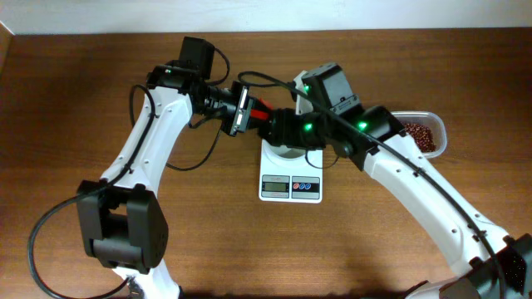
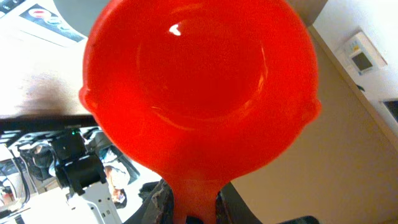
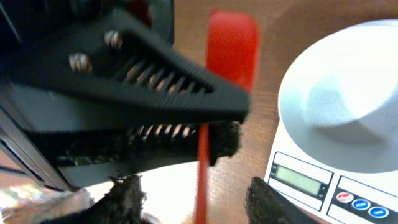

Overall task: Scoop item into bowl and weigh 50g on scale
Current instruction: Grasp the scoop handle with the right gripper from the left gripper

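Note:
My left gripper is shut on the handle of a red scoop, just behind the scale; the left wrist view shows the scoop's cup empty. My right gripper is open, with the scoop's thin red edge between its fingers and touching neither; overhead it meets the left one. The white bowl stands on the white scale and is mostly hidden overhead. The scale's display faces front. The red-brown beans lie in a clear tub.
The clear plastic tub stands on the brown table to the right of the scale, partly under the right arm. Both grippers meet above the scale's back edge. Cables hang round the left arm.

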{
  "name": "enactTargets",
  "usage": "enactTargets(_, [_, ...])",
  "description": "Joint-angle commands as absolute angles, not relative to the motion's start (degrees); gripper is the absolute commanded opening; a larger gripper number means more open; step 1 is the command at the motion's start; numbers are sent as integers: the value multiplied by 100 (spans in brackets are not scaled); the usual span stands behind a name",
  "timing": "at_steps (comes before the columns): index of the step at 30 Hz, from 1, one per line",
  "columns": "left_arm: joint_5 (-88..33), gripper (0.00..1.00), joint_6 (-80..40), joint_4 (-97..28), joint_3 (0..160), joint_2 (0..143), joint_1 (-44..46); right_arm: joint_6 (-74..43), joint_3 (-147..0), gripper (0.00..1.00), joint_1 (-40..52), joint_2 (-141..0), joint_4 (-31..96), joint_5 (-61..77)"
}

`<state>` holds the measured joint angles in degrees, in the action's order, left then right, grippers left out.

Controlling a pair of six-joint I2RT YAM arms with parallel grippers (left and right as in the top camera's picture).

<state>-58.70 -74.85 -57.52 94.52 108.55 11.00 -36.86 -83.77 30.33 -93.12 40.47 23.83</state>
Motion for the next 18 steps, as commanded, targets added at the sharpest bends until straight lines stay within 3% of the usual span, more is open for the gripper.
enactTargets(1, [-5865,0,-7583,-5767,9509,10807,1118,-3715,-8667,43,2886,-9284,3826,2176])
enactTargets(9, [-5918,0,-7684,-5747,9509,10807,1125,-3717,-8663,30,2947,-9295,3776,1772])
enactTargets(16, [-5918,0,-7846,-5747,9509,10807,1125,-3972,-8663,28,3004,-9297,3789,1769])
enactTargets(18, [-5927,0,-7848,-5747,9509,10807,1125,-3972,-8663,20,3004,-9297,3791,1772])
